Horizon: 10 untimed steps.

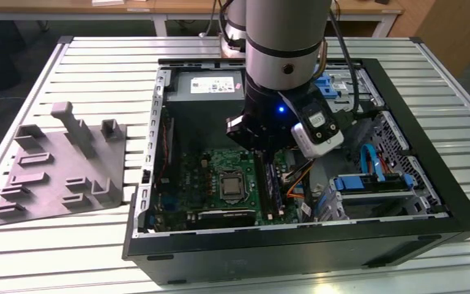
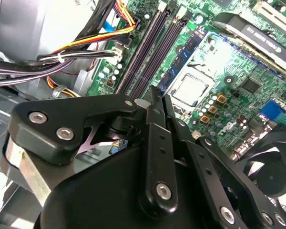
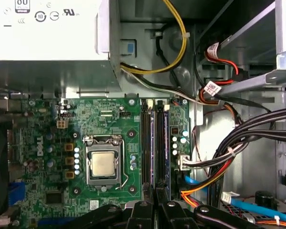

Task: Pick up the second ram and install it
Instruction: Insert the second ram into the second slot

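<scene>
My gripper [image 1: 261, 152] hangs inside the open computer case [image 1: 431, 202], over the motherboard [image 3: 43, 143]. In both wrist views the black fingers [image 2: 155, 143] nearly meet at their tips, and the gripper [image 3: 157, 191] is closed above the memory slots [image 2: 143, 52]. Two slim blue-tinted strips run edge-on along those slots. The strip in line with my fingertips looks like the second ram [image 3: 153, 143], held above its slot. The square silver processor [image 3: 104, 164] sits beside the slots.
Bundled cables [image 3: 229, 157] and drive cages [image 1: 374, 184] crowd one side of the slots, and the power supply [image 3: 47, 38] sits past their far end. A fan [image 2: 271, 176] sits at the board's edge. A grey holder tray [image 1: 55, 171] lies on the slatted table, at the exterior view's left.
</scene>
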Motion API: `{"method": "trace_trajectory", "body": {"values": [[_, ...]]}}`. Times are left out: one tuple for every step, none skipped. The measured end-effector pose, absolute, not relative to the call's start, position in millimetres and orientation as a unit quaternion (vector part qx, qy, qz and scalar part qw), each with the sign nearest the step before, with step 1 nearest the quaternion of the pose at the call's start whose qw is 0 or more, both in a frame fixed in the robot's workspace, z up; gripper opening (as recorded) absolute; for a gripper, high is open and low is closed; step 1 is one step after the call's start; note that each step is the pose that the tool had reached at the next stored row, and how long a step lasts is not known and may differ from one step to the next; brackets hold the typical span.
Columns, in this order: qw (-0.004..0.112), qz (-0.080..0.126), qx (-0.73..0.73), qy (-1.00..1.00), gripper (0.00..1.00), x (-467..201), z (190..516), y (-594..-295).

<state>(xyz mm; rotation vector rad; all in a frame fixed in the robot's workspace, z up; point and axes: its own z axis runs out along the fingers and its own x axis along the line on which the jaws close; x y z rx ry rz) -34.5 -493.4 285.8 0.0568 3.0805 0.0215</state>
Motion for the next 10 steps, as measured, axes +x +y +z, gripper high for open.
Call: {"method": "trace_trajectory", "body": {"values": [[0.030, 0.007, 0.018, 0.999, 0.14, -34.5, 285.8, -493.4], [0.030, 0.007, 0.018, 0.999, 0.14, -34.6, 285.8, -493.4], [0.030, 0.007, 0.019, 0.999, 0.14, -35.0, 285.6, -493.3], [0.030, 0.007, 0.019, 0.999, 0.14, -35.6, 285.0, -493.3], [0.030, 0.007, 0.018, 0.999, 0.14, -36.2, 284.2, -493.3], [0.030, 0.007, 0.018, 0.999, 0.14, -36.7, 283.1, -493.3], [0.030, 0.007, 0.018, 0.999, 0.14, -37.0, 281.8, -493.3], [0.030, 0.007, 0.018, 0.999, 0.14, -37.6, 280.6, -493.3], [0.030, 0.007, 0.018, 0.999, 0.14, -38.3, 279.6, -493.3], [0.030, 0.007, 0.018, 0.999, 0.14, -38.9, 278.7, -493.4]]}}
